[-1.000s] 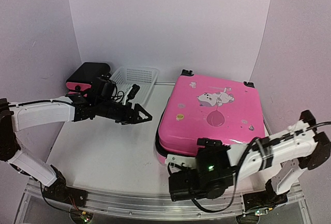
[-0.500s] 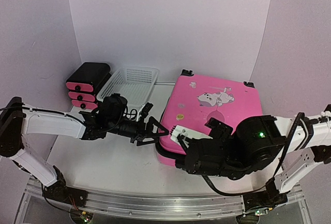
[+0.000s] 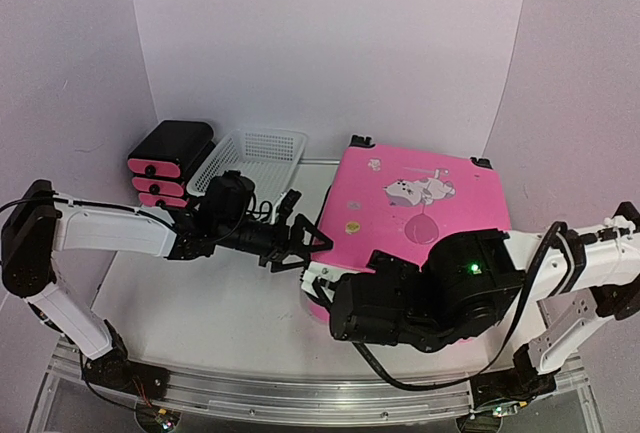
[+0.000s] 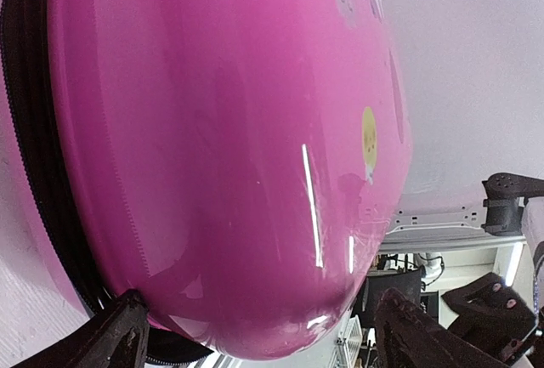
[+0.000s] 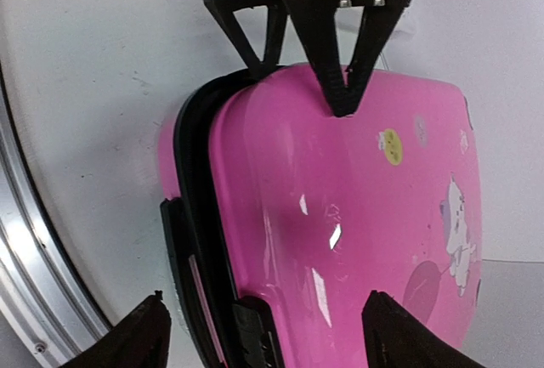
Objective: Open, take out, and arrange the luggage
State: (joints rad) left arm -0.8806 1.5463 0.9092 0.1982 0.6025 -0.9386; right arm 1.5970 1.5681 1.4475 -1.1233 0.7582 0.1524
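The luggage [image 3: 420, 203] is a glossy pink hard-shell suitcase lying flat on the table's right half, stickers up. A black zipper band [image 5: 195, 206] runs round its side. My left gripper [image 3: 308, 248] is at its front-left corner, open, with the rounded pink corner [image 4: 255, 215] between the spread fingers [image 4: 119, 338]. My right gripper [image 5: 272, 338] hangs over the suitcase's near-left edge, open, one finger off the shell and one over the lid. In the top view its fingers are hidden under the bulky black wrist [image 3: 420, 298]. The left gripper's fingertips [image 5: 340, 70] show in the right wrist view.
A small black drawer unit with pink fronts [image 3: 165, 158] stands at the back left, with a white mesh basket [image 3: 255, 158] beside it. White walls close in the back and sides. A metal rail [image 3: 300, 393] runs along the near edge.
The left gripper has travelled right, from the basket area to the suitcase's front-left corner. The right arm has risen a little and shifted slightly left over the suitcase's front edge.
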